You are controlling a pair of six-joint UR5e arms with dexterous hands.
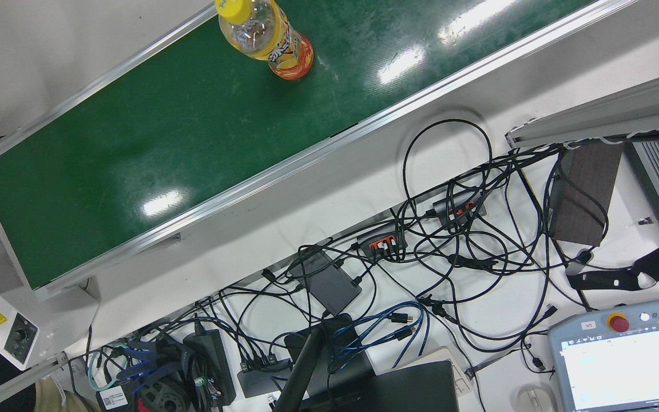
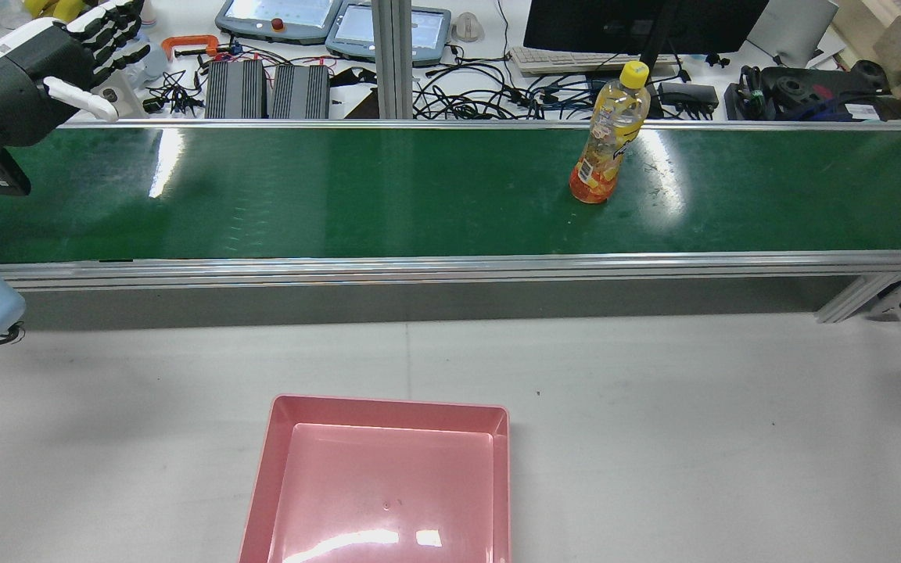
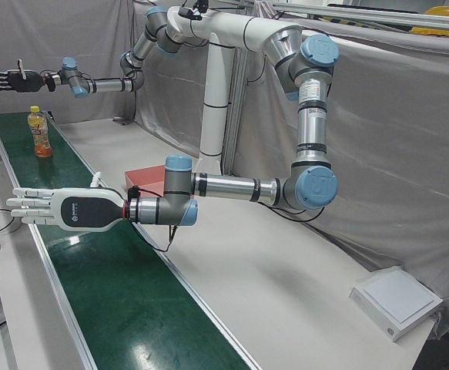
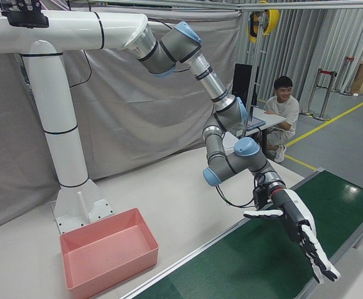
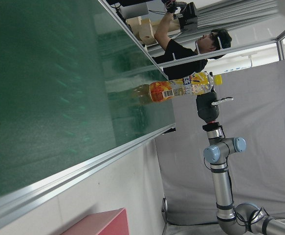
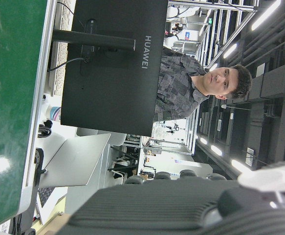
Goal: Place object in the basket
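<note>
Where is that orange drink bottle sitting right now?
In the rear view the drink bottle stands upright on the green conveyor belt, right of centre and midway across its width, well away from the pink basket.

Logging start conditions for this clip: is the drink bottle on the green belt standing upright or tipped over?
Upright. The bottle stands on its orange base on the conveyor belt, yellow cap on top, touched by neither hand; the left-front view shows it standing too.

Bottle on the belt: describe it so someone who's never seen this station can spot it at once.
Find the long green conveyor belt that crosses the station. The bottle stands upright on it, toward the rear view's right. It is the only thing on the belt: clear plastic, yellow cap, yellow and orange label.
</note>
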